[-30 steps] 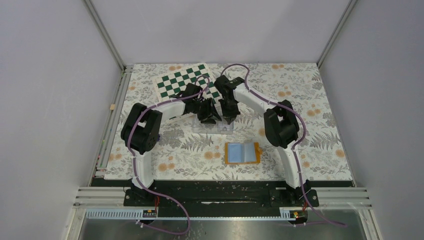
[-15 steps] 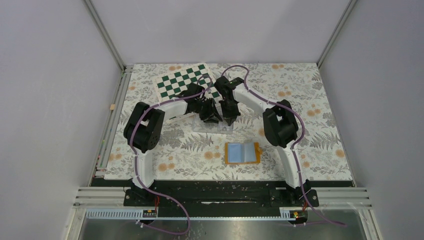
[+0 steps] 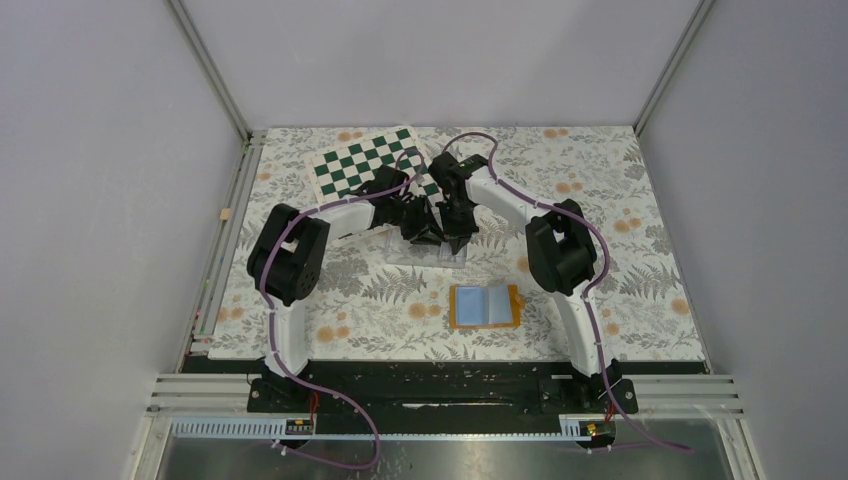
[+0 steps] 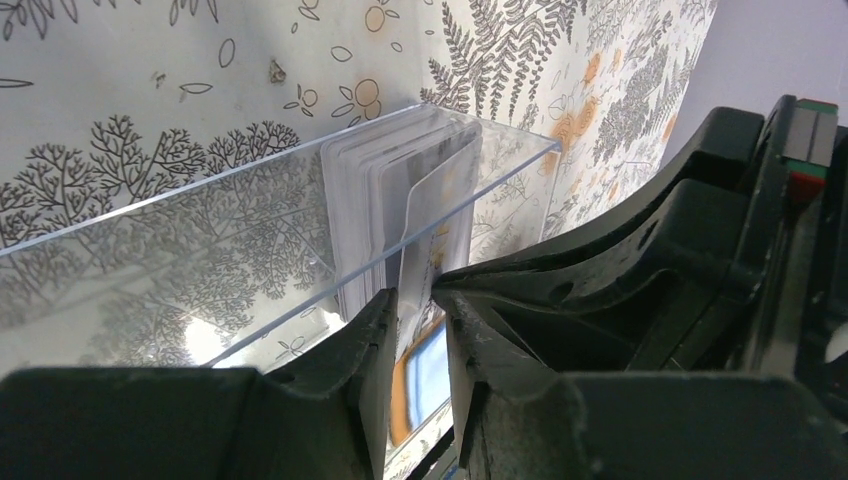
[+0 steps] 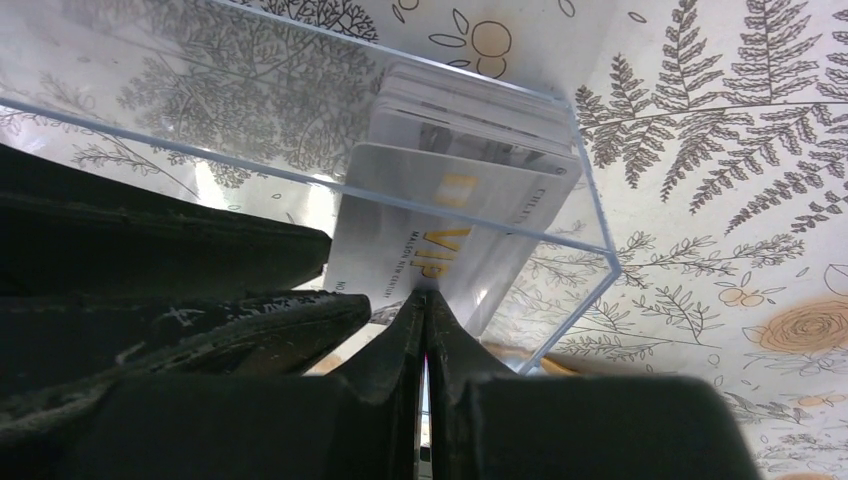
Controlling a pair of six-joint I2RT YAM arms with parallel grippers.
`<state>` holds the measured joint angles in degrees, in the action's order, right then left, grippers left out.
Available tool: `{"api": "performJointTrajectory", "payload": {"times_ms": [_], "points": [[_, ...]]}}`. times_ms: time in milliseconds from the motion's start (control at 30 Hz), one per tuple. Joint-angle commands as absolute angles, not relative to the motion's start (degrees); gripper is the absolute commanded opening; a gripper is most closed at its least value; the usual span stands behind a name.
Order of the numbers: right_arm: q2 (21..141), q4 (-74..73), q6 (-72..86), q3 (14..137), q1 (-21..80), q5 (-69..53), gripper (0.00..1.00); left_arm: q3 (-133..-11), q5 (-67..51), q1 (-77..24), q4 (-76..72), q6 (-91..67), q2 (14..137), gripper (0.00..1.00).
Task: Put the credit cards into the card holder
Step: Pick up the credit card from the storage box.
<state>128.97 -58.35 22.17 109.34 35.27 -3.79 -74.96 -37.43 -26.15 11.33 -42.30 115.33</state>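
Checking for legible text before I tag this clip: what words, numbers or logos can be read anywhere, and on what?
"VIP": gold letters on the front white card in the clear plastic box.
Small print under "VIP" and at that card's right edge: too blurred to read.
Stacked cards, chessboard, card holder: no readable text.
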Motion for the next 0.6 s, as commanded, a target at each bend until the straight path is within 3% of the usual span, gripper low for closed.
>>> {"api": "performJointTrajectory", "payload": {"times_ms": [0, 567], "points": [[128.3, -56.3, 22.9, 108.8, 35.7, -5.5, 0.05, -75.6, -43.7, -27.7, 8.6, -42.3, 113.0, 0.24], [120.9, -57.0, 23.3, 107.6, 35.1, -6.3, 0.06, -75.0, -45.2, -28.4, 0.4, -47.3, 115.7, 0.23]]}}
